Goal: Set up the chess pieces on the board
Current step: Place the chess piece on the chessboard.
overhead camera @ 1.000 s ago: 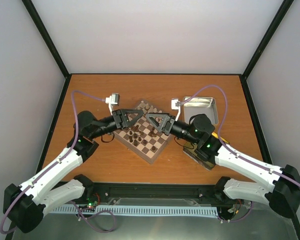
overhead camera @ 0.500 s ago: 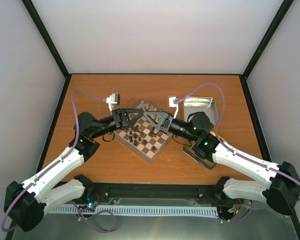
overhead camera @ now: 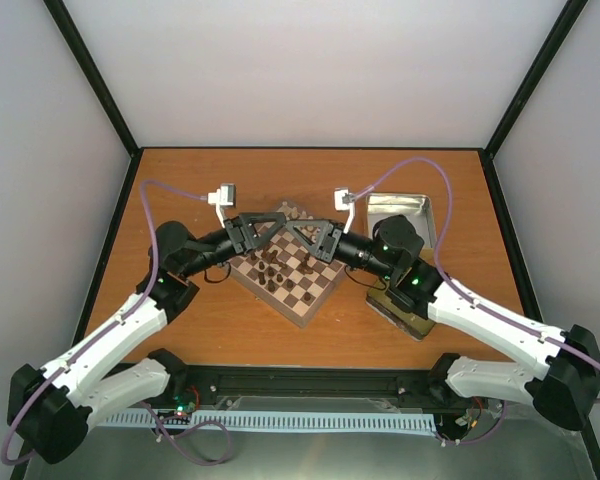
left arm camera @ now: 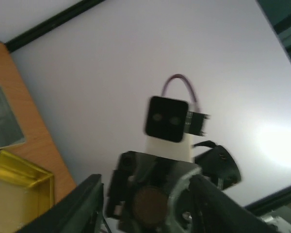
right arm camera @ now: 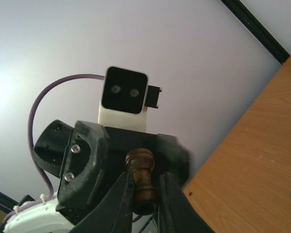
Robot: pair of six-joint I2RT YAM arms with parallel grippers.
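**Handover of a piece above the board.** Nearest, in the right wrist view, the right gripper (right arm camera: 145,196) is shown closed on a dark brown piece (right arm camera: 140,180). The piece is pinched along its body and lies in line with the fingers, with one turned end projecting beyond the fingertips. Which end is the base cannot be told.

In the left wrist view the same piece is seen end-on as a round brown disc between the fingers of the left gripper (left arm camera: 146,184). Those jaws are parted, and no contact with the piece is visible.

In the overhead view the two grippers are met tip to tip over the far corner of the board (overhead camera: 302,298), which is set cornerwise on the table (overhead camera: 180,180). Several dark pieces (overhead camera: 270,268) are stood towards its left side. Many squares are unfilled, so the task is judged well short of done.

A gold tin (left arm camera: 26,170) lies beside the board under the right arm. A silver tin (overhead camera: 405,207) lies beyond it, towards the back wall.

The step in hand is judged to be the transfer of the piece to the right gripper. It is done well if:
- the left jaws are widened fully and drawn straight back before the right arm is moved, so that the projecting end is not snagged;
- the piece is then turned base down and lowered squarely onto a free square, clear of its neighbours, since such narrow pieces are easily toppled;
- the grip is loosened only once the base is seated.

No brand, label or writing can be read on the tins, board or arms.
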